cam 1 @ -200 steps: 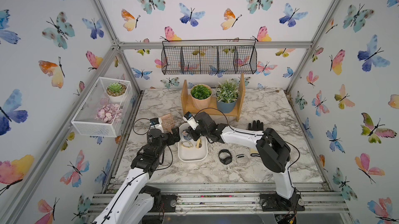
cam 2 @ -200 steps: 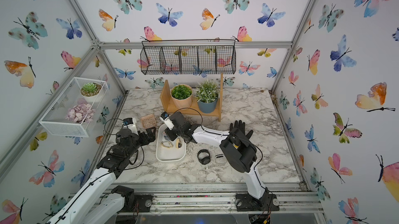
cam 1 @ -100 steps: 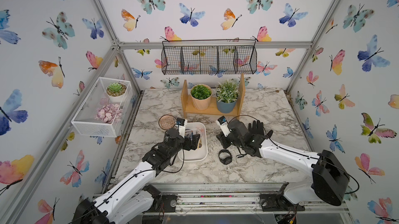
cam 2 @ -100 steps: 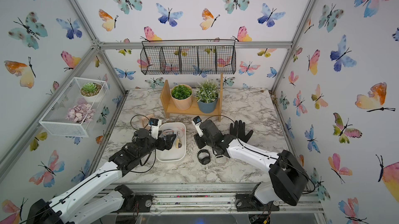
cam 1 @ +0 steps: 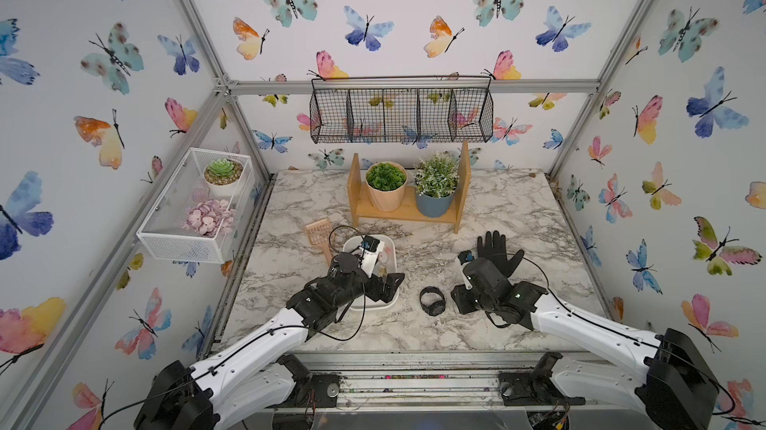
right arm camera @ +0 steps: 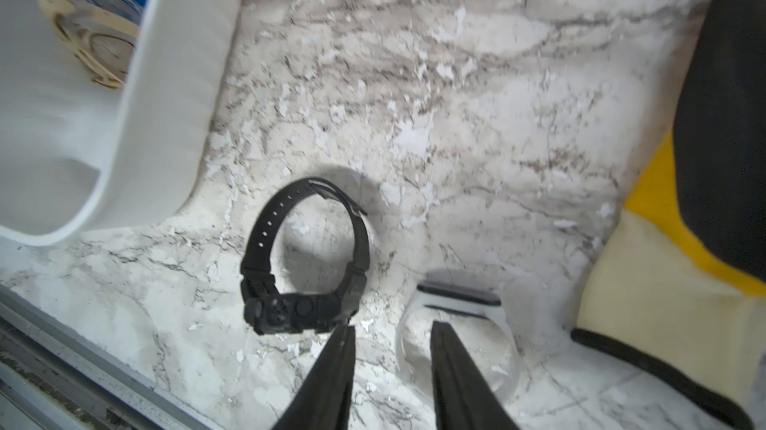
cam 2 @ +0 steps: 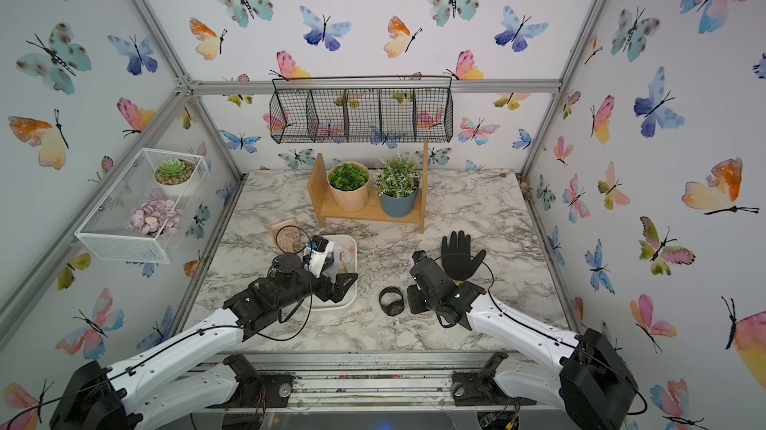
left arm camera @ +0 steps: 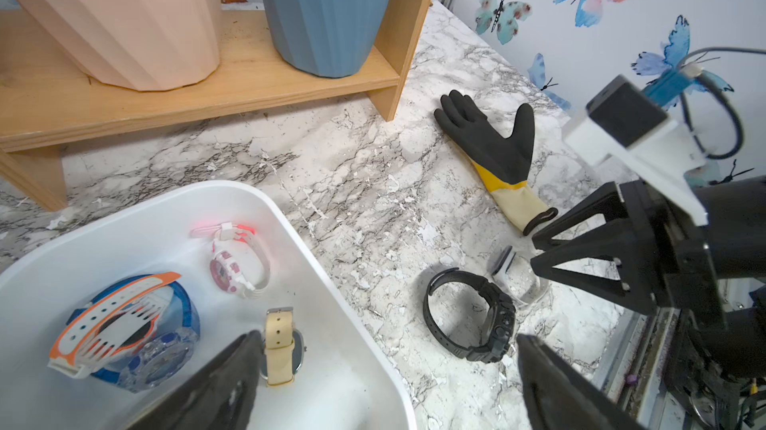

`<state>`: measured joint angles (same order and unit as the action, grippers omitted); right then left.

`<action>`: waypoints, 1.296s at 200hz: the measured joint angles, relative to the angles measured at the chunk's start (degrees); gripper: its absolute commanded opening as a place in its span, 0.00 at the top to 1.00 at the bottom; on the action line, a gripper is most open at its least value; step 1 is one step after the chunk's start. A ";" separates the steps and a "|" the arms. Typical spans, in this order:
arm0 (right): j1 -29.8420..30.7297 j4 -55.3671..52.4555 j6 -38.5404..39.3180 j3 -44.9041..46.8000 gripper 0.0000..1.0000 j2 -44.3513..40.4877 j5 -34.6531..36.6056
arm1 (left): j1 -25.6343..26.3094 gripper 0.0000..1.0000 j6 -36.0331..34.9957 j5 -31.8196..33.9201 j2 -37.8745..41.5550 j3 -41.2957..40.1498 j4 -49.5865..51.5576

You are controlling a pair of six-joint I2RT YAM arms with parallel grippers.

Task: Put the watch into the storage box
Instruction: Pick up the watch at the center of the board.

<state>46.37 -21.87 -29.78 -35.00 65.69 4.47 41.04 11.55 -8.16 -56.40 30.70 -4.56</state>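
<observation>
The black watch (cam 1: 432, 301) (cam 2: 391, 301) lies on its side on the marble, strap looped, just right of the storage box (cam 1: 391, 243) (cam 2: 347, 237), a white tray holding other watches. My right gripper (cam 1: 458, 302) (right arm camera: 391, 326) is low beside it, jaws a little apart and empty. One fingertip (right arm camera: 346, 330) nearly touches the watch's case (right arm camera: 306, 258); the other is over a clear band (right arm camera: 456, 295). My left gripper (cam 1: 390, 283) (left arm camera: 385, 365) hangs wide open over the box's near right corner (left arm camera: 315, 254), the watch (left arm camera: 472, 316) just beyond it.
A black glove with yellow cuff (cam 1: 495, 254) (left arm camera: 489, 142) lies behind the right gripper. A wooden shelf with two plant pots (cam 1: 408, 208) stands at the back and a wooden scoop (cam 1: 319, 235) left of the box. The table's metal front edge (right arm camera: 62, 345) is close.
The right arm swung from over the box to the right and came down beside the watch, jaws parting slightly. The left arm moved in from the left over the box.
</observation>
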 measured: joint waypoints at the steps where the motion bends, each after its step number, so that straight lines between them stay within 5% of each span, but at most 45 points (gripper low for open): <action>1: 0.00 -0.02 -0.24 0.15 0.63 0.02 -0.04 | 0.00 0.01 -0.02 -0.07 0.00 -0.09 -0.04; 190: 0.17 4.20 -1.88 3.82 0.70 8.04 -4.15 | 0.72 0.01 -0.28 -1.81 -3.19 -2.05 -5.09; 259: 0.22 4.98 -2.12 3.93 0.86 8.66 -4.11 | 0.72 0.02 -0.28 -1.77 -2.75 -2.08 -5.42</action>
<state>46.59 -16.88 -31.90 -31.07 74.35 0.36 41.76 11.27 -9.93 -59.16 28.62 -9.98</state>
